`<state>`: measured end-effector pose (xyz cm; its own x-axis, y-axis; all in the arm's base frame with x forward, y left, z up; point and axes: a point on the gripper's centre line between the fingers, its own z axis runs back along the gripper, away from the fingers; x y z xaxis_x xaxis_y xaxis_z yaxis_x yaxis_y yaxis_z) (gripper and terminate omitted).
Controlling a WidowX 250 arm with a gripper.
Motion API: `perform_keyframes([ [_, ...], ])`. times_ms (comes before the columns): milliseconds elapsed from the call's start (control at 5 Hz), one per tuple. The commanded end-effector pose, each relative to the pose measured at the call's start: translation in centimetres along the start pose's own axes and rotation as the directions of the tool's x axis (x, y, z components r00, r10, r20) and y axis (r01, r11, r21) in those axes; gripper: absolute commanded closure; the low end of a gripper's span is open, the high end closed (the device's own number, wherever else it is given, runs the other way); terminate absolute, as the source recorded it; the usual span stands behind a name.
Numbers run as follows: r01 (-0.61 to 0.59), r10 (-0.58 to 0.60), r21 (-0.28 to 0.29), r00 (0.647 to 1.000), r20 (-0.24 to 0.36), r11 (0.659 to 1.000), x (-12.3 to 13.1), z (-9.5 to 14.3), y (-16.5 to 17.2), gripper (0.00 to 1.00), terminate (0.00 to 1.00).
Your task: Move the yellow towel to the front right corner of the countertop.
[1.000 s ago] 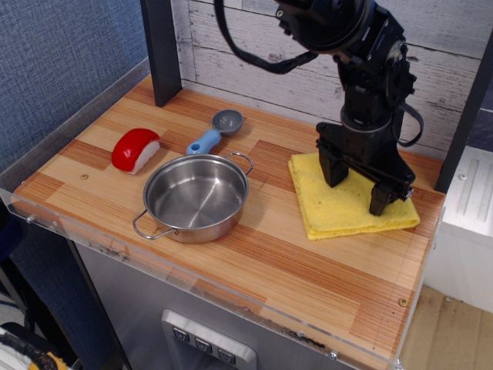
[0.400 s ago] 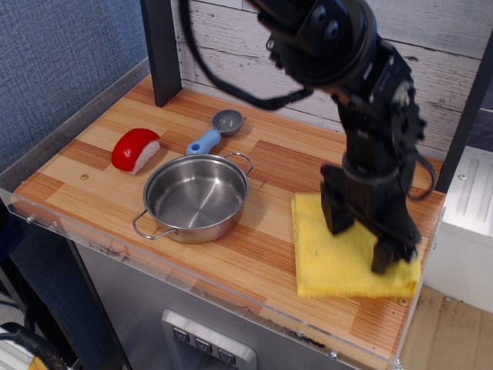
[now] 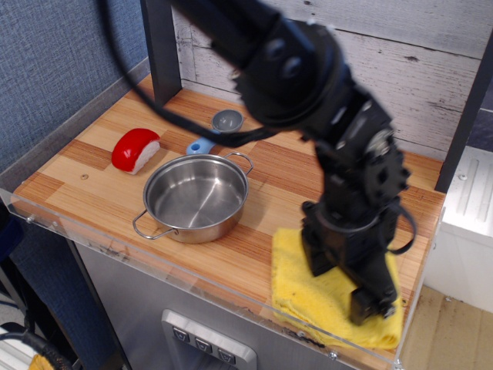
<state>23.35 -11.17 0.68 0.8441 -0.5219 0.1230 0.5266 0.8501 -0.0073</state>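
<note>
The yellow towel (image 3: 296, 293) lies at the front right of the countertop (image 3: 231, 258), slightly rumpled, with its front edge reaching the clear acrylic rim. My gripper (image 3: 344, 279) points straight down onto the towel. Its two black fingers (image 3: 318, 258) stand wide apart and rest on the cloth, with the towel's middle hidden under them. The arm covers the back right of the countertop.
A steel pan (image 3: 196, 198) stands at the centre left. A red and white object (image 3: 135, 149) lies at the left, and a blue-handled scoop (image 3: 218, 129) lies behind the pan. A dark post (image 3: 161, 48) stands at the back. A white unit (image 3: 471, 202) is beyond the right edge.
The gripper has moved from the back right toward the front edge with its fingers on the towel. The towel slid with it to the front right corner.
</note>
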Motion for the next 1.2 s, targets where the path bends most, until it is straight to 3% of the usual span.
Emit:
perform_keyframes([
  [0,-0.050,0.050,0.019,0.999,0.013,0.999,-0.9,1.0,1.2,0.00,0.00],
  [600,-0.076,0.073,0.025,0.992,0.100,0.997,2.2,3.9,1.8,0.00,0.00],
  [800,-0.086,0.082,0.021,0.986,0.143,0.996,3.1,6.0,1.6,0.00,0.00],
  [1000,-0.087,0.076,0.038,0.972,0.223,0.995,4.0,9.6,1.3,0.00,0.00],
])
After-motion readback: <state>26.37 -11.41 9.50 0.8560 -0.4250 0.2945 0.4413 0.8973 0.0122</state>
